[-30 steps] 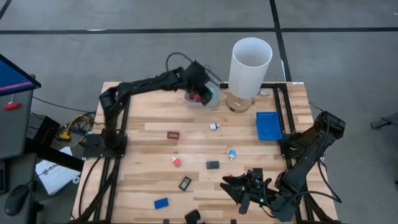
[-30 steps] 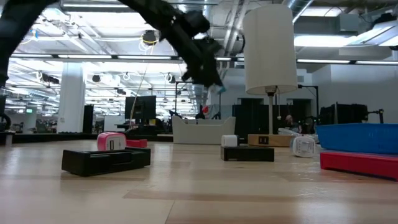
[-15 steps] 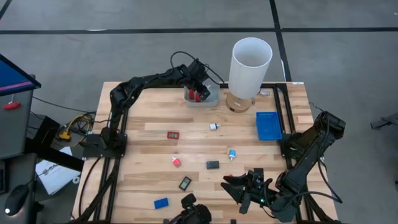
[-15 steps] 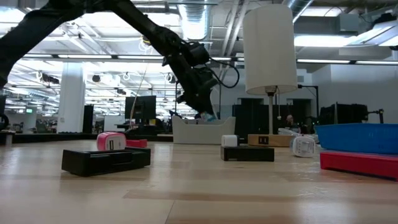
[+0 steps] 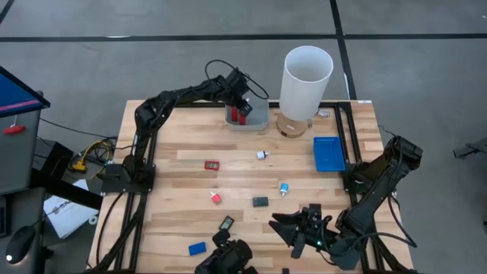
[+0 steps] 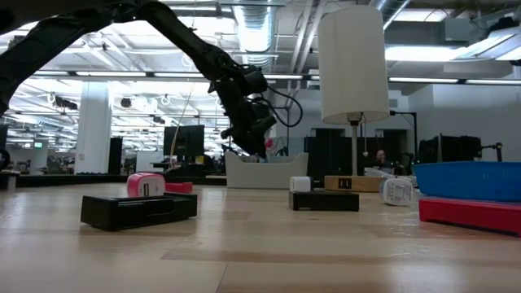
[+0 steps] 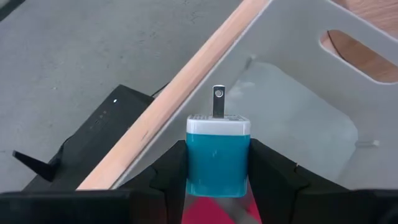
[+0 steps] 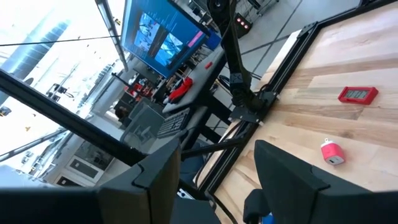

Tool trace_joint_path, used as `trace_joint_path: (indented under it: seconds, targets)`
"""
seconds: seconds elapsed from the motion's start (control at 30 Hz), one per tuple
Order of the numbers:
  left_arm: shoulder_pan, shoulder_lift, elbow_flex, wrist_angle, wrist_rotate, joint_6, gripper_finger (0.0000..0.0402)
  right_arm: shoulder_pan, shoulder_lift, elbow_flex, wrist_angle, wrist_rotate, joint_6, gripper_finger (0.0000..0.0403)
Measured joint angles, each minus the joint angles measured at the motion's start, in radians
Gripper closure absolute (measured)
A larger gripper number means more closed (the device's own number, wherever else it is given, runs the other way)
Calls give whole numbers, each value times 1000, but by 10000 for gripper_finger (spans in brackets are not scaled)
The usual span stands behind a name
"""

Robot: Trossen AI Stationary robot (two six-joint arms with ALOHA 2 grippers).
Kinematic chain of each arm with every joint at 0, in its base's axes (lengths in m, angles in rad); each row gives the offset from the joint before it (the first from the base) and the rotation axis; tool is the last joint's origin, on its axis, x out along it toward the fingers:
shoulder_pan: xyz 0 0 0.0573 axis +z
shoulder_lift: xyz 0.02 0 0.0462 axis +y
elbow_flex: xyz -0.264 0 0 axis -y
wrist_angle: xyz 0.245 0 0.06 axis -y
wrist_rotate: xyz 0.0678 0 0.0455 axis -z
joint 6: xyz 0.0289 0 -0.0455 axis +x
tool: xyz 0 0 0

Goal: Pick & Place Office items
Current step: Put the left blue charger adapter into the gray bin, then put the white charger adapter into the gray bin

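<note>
A: Office items are scattered over the wooden surface point(image 5: 183, 164), and one of them, a small blue-and-white plug adapter point(image 7: 218, 154), sits clamped in the left hand point(image 7: 217, 180), fingers closed snugly on its blue body with the metal prong pointing away from the wrist

B: So which step is that?

A: The placing step, I'd say. The left hand point(image 5: 239, 103) hangs over the shallow grey tray point(image 5: 259, 120) at the far edge, close to the white lamp point(image 5: 306, 80), and the wrist view looks straight down into the tray's pale floor. Something red shows just under the adapter too, though I cannot tell whether it is held or lying in the tray

B: What does the next move call for?

A: Probably opening the fingers right there, inside the tray wall, so the piece falls flat and doesn't bounce out

B: And the right hand?

A: The right hand point(image 5: 302, 228) waits high at the near edge on its own side, fingers parted about halfway with nothing between them

B: What's left out on the surface?

A: A red framed rectangle point(image 5: 211, 164), a white-and-blue piece point(image 5: 261, 154), another one point(image 5: 284, 188), a small red-and-white block point(image 5: 216, 198), a black block point(image 5: 260, 202), a black framed rectangle point(image 5: 226, 223) and a blue block point(image 5: 197, 248). The flat blue tray point(image 5: 328, 154) lies on the right side, well apart from the grey one
</note>
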Motion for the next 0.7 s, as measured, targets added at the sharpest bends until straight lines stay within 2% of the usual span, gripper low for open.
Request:
trace_joint_path:
  seconds: [0.17,0.47,0.7]
  targets:
    - [3,0,0,-9,8,-2,261,0,0,0,0,0,2,205]
    - [1,0,0,-8,9,2,218,0,0,0,4,0,2,205]
    - [1,-23,-1,-18,11,29,208,0,0,0,4,0,2,205]
